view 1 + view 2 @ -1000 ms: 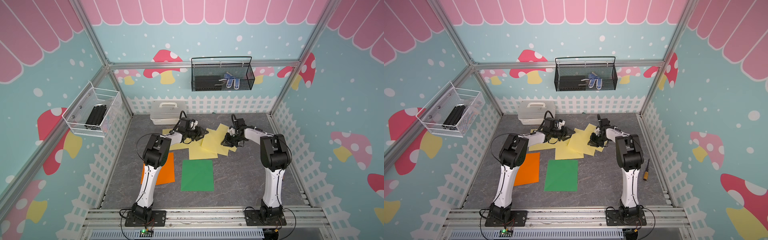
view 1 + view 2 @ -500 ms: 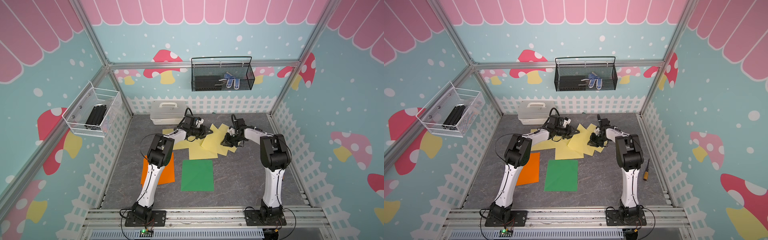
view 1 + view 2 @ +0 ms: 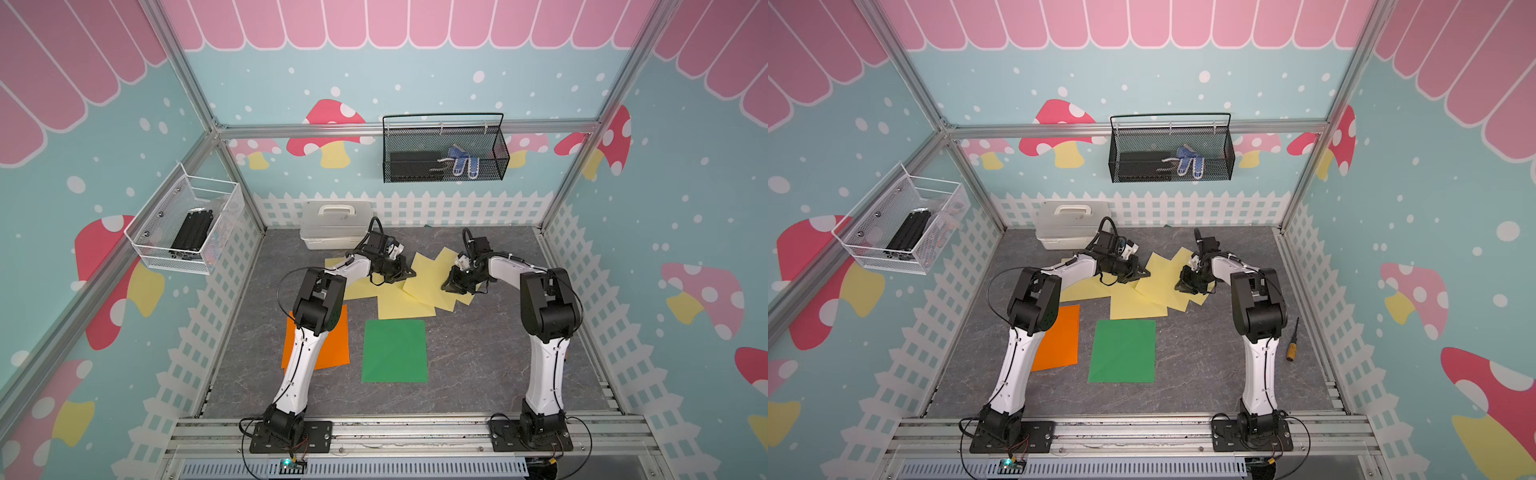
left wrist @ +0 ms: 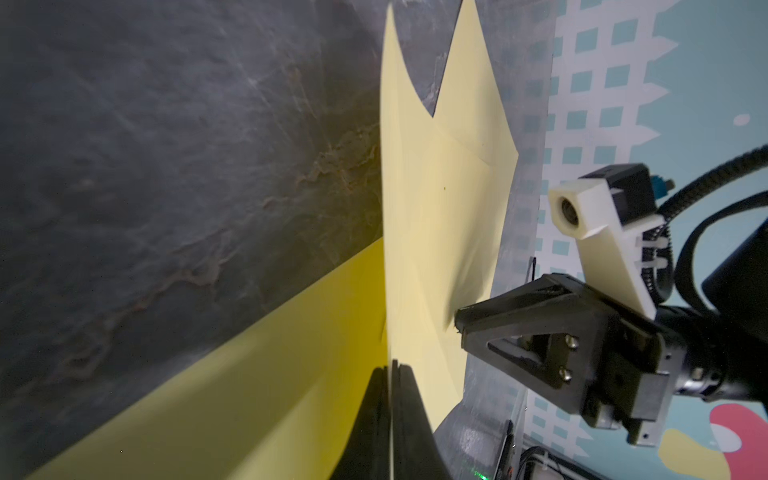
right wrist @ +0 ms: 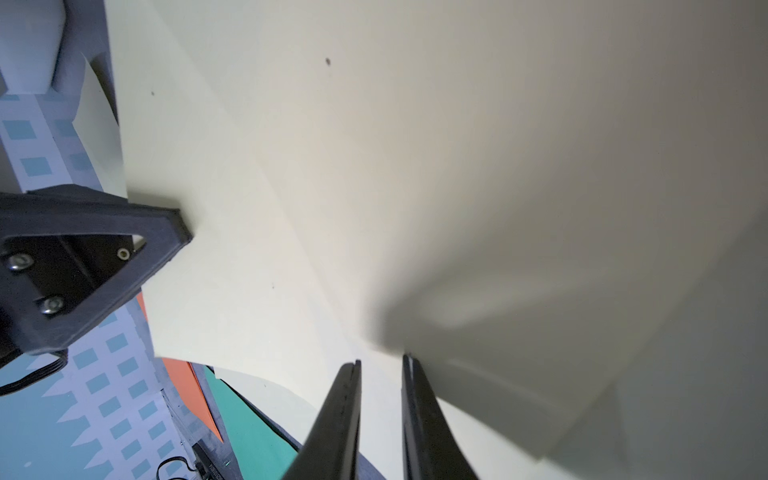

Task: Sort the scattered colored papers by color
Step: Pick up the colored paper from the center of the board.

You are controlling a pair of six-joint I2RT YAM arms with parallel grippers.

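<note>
Several pale yellow papers [image 3: 424, 286] [image 3: 1158, 286] lie overlapping at the back middle of the floor. An orange paper [image 3: 334, 345] [image 3: 1061, 336] lies at the front left, partly under my left arm. A green paper [image 3: 395, 351] [image 3: 1123, 351] lies flat beside it. My left gripper [image 3: 405, 274] [image 3: 1142, 274] [image 4: 392, 363] is shut on the left edge of a yellow paper [image 4: 440, 216], which stands edge-on between the jaws. My right gripper [image 3: 449, 286] [image 3: 1180, 286] [image 5: 381, 359] rests its tips on the yellow papers [image 5: 374, 166], its jaws narrowly open with nothing between them.
A white lidded box [image 3: 334, 226] stands at the back left, close behind my left wrist. A black wire basket [image 3: 444, 149] hangs on the back wall and a white one [image 3: 189, 226] on the left wall. A small tool [image 3: 1292, 340] lies on the floor at the right.
My left gripper has sunk slightly at the edge of the middle yellow sheet and has shut on it. The right arm has held still.
</note>
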